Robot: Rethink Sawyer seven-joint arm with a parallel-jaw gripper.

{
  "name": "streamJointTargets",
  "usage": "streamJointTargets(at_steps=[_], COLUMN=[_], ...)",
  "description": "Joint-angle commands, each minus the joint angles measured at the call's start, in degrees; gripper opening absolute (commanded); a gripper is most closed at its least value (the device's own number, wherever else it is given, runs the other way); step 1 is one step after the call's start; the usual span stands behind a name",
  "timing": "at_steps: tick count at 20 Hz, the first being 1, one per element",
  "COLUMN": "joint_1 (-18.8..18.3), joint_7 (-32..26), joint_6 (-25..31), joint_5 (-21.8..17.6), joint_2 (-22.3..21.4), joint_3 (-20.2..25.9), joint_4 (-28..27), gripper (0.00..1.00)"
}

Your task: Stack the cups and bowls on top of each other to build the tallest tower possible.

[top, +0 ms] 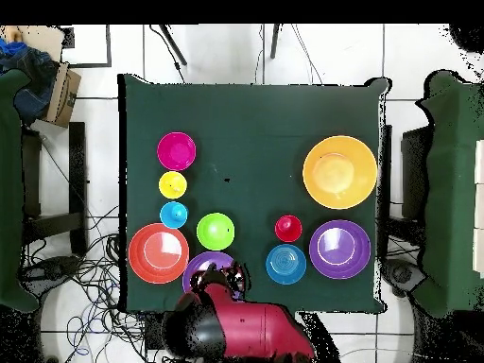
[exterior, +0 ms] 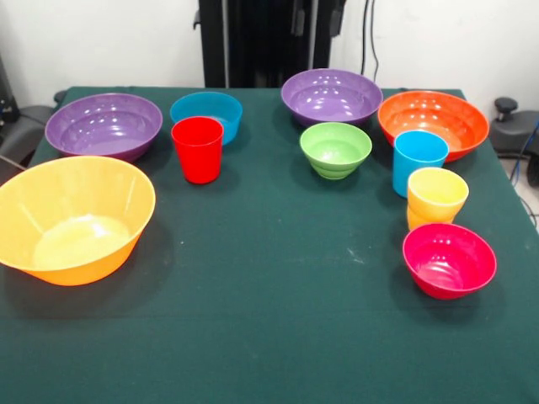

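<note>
All cups and bowls stand apart and upright on the green table. In the front view, the left side holds the yellow-orange bowl, a purple bowl, the blue bowl and the red cup. The right side holds the second purple bowl, green bowl, orange bowl, light blue cup, yellow cup and magenta bowl. The gripper shows in the overhead view and at the top of the front view, drawn back over the near rim of a purple bowl.
The black pedestal stands behind the table's far edge. The red arm is folded at the table's base side. A cardboard box and cables lie on the floor beside the table.
</note>
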Motion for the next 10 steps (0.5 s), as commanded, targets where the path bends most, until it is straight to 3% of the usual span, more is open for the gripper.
streamJointTargets(at_steps=[1,4,7,10], joint_1=[-3.68,-6.53,-8.56,-8.84], joint_7=[5.27,5.05,6.81,7.31], joint_6=[8.09,5.35,0.18,-0.5], joint_5=[1.64,0.81,-1.04,-1.54], joint_2=[-9.49,-11.12,-9.3,-10.04], joint_3=[1.84,2.83,3.73,3.08], joint_4=[9.86,13.57,16.07,17.48], gripper=[1.0,1.0,1.0,1.0])
